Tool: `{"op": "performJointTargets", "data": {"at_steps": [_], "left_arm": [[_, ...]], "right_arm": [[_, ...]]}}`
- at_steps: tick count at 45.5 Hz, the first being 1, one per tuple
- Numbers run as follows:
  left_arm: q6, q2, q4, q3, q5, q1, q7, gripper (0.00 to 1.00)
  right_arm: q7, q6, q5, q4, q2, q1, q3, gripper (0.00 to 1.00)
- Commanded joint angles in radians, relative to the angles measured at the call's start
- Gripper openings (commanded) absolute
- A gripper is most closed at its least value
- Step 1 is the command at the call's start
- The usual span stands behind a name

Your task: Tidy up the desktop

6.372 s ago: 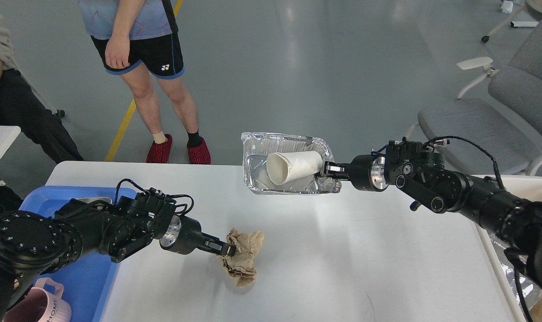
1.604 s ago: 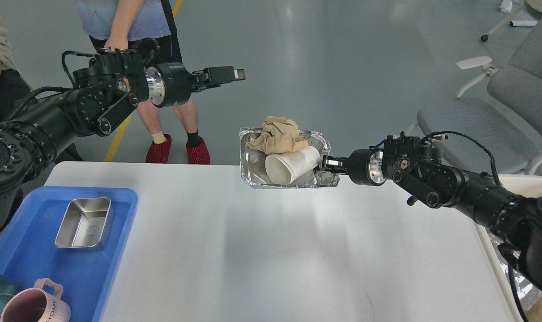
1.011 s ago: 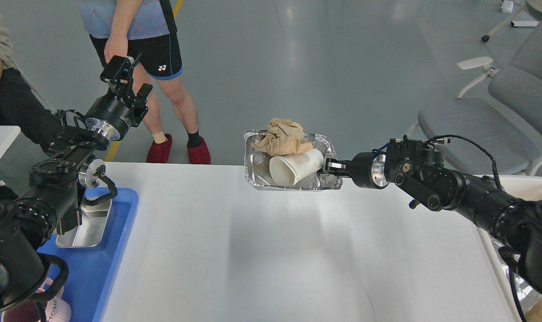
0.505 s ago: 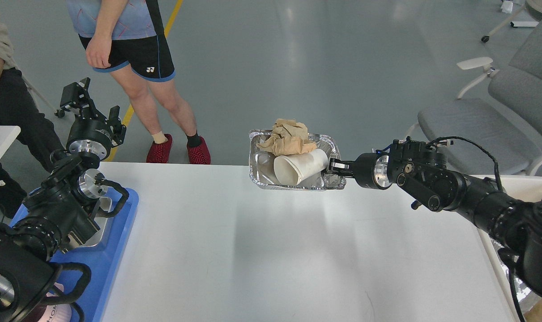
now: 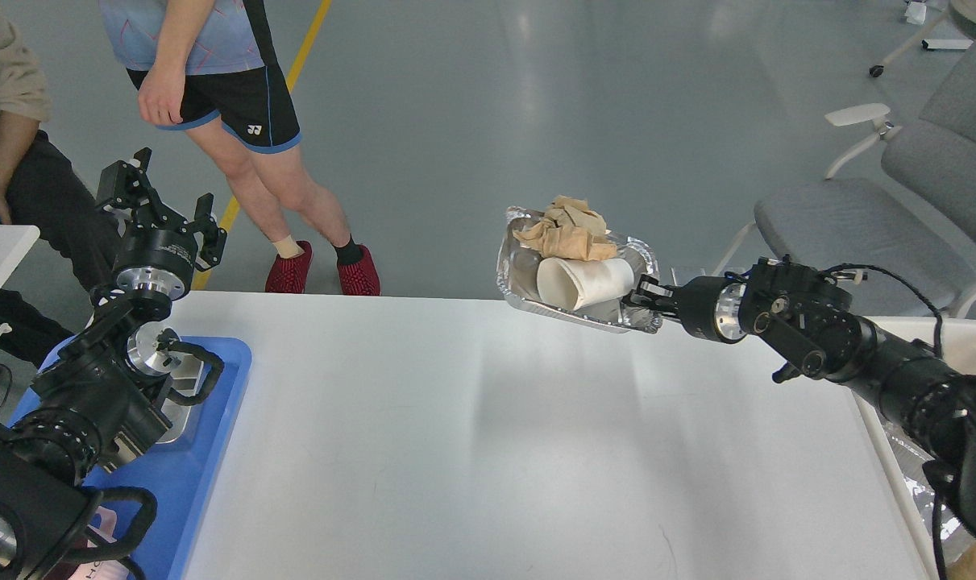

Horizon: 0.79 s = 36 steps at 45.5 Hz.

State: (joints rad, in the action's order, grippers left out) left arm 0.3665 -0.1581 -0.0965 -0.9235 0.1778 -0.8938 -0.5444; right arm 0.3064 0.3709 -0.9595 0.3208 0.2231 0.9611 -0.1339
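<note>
Desktop (image 5: 488, 435) fills the lower middle of the head view, a wide white surface, and both grippers are above its far edge, one on each side. The right gripper (image 5: 642, 292) is over the far right part of it, and its fingers are closed on the near right corner of a foil tray (image 5: 513, 280), which it holds in the air, tilted, above the far edge. Inside the tray a white paper cup (image 5: 584, 282) lies on its side with the mouth to the left, and a crumpled brown paper (image 5: 566, 234) sits behind it, against the far rim. The left gripper (image 5: 145, 197) is raised near the far left corner of the desktop, pointing level and away; its two fingers stand apart with nothing between them.

On the left side of the desktop lies a blue tray (image 5: 205, 451), partly covered by the left arm, and a metal dish (image 5: 183, 385) in it shows only a little. Beyond the table a person in black shorts (image 5: 222, 89) stands on the grey floor, and another person (image 5: 12, 137) sits at the far left. Grey chairs (image 5: 874, 209) stand at the right, behind the right arm, which reaches in low and nearly level from the right edge.
</note>
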Motion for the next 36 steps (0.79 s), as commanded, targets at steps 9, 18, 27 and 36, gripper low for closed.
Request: {"op": "performJointTargets", "data": {"at_steps": [9,18,27,36], "left_arm": [[-0.004,-0.009,0.001,-0.001,-0.003,0.001,-0.002,0.96],[-0.004,-0.011,0.001,-0.001,-0.003,0.01,-0.002,0.96],[-0.004,-0.015,0.001,0.0,-0.001,0.018,-0.003,0.96],[-0.004,-0.015,0.001,0.0,-0.001,0.018,-0.003,0.96]], "right_arm": [[0.002,0.005,0.225,-0.212,0.114,-0.125,-0.001,0.0],[0.0,0.003,0.359,-0.284,0.202,-0.223,-0.01,0.0],[0.0,0.005,0.51,-0.321,0.291,-0.398,-0.062,0.0],[-0.001,0.002,0.525,-0.385,0.306,-0.504,-0.159,0.0]]}}
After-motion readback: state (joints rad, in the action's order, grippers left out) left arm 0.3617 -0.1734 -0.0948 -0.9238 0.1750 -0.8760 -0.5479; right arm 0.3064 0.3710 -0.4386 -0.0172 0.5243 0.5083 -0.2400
